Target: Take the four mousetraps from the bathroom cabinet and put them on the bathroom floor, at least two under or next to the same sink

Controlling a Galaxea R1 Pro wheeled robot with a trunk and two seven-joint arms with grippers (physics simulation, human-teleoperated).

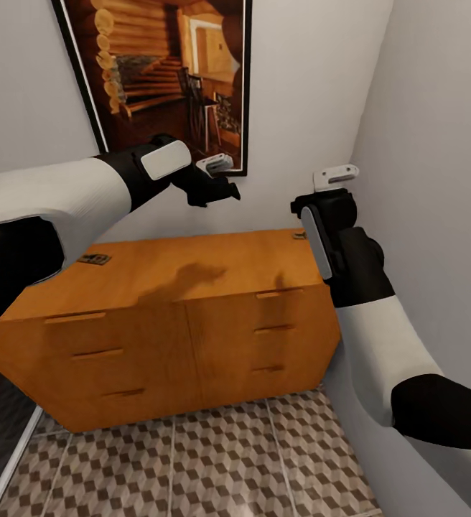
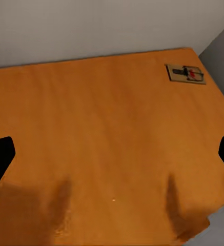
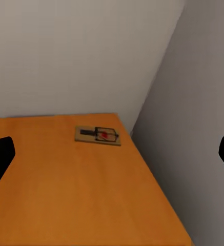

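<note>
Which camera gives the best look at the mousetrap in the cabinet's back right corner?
The right wrist view: the mousetrap lies near mid-frame on the cabinet top, its dark metal parts and red spot clear. The left wrist view shows it smaller, near the corner. In the head view, the right arm hides most of it.

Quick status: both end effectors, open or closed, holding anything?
Left end effector: open, empty, above the cabinet.
Right end effector: open, empty, near a mousetrap in the top's corner.
</note>
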